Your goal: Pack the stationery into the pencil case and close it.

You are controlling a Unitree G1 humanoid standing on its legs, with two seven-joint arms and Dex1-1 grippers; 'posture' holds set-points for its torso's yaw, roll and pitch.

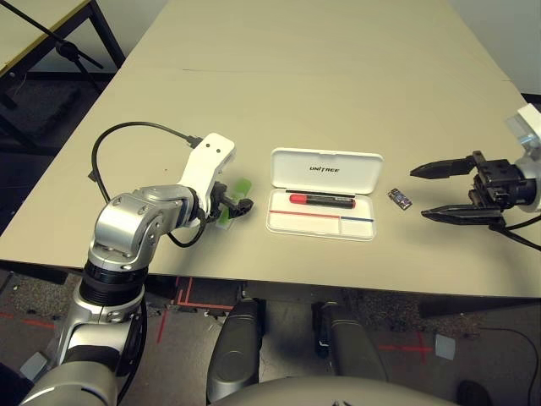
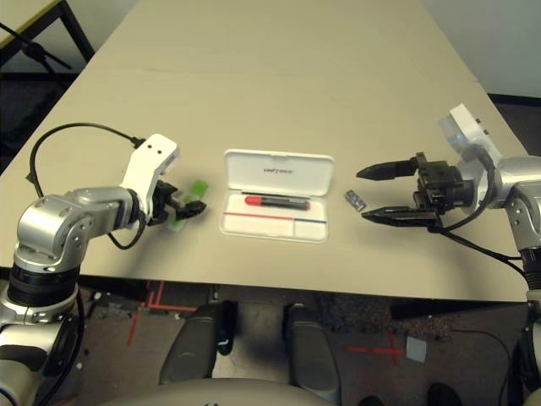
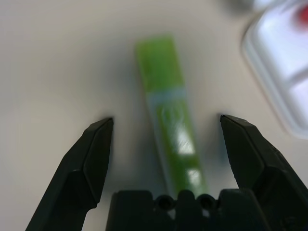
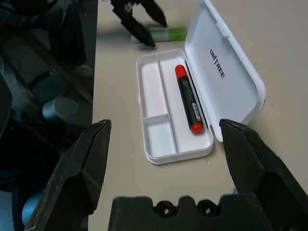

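Note:
The white pencil case [image 1: 325, 169] lies open at the table's middle, its lid marked "UNITREE" folded back. A black marker [image 1: 321, 200] with red ends rests in its tray. Left of the case, a light-green highlighter [image 1: 241, 188] lies flat on the table. My left gripper [image 1: 237, 205] is low over it and open, a finger on either side of the highlighter [image 3: 171, 120], apart from it. A tiny dark grey piece [image 1: 400, 199] sits just right of the case. Further right, my right gripper [image 1: 431, 193] hovers open and empty, pointing at the case [image 4: 231, 77].
A black cable [image 1: 127, 135] loops from my left wrist over the table's left part. The table's front edge [image 1: 338, 288] runs close below the case. Another table with a black stand [image 1: 51, 42] is at the far left. Bare tabletop stretches behind the case.

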